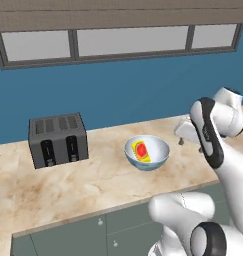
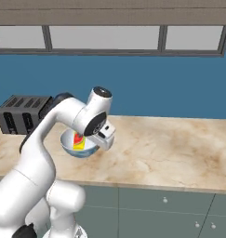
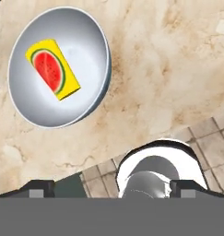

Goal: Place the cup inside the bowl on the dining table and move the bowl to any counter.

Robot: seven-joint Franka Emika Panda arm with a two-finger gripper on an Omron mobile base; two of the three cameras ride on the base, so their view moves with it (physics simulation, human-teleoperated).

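1. Cup (image 3: 52, 69) lay on its side inside the bowl (image 3: 90, 32), yellow, showing a red patch ringed in green like a melon slice; its flat-looking sides read as smooth and hard.
2. Bowl sat on the counter (image 1: 68, 190), just beside the toaster (image 1: 58, 140) and set back from the front edge; it was round and deep, glossy white inside, pale blue outside.
3. Gripper (image 3: 111, 189) hung above and to one side of the bowl, apart from it, jaws spread wide and holding nothing.
4. Judging by this layout, both parts of the task looked done, so the main risk was a stray move: a low sweep of the arm (image 2: 82, 118) could clip the rim and tip or slide the bowl.
5. A smooth bowl on polished stone would probably skid easily, and the loose cup could roll out if the bowl rocked.
6. Counter was beige marbled stone over grey-green cabinet doors (image 2: 170, 209) with small knobs; the toaster was a boxy dark metal block with slots on top, against a blue wall (image 1: 143, 90).
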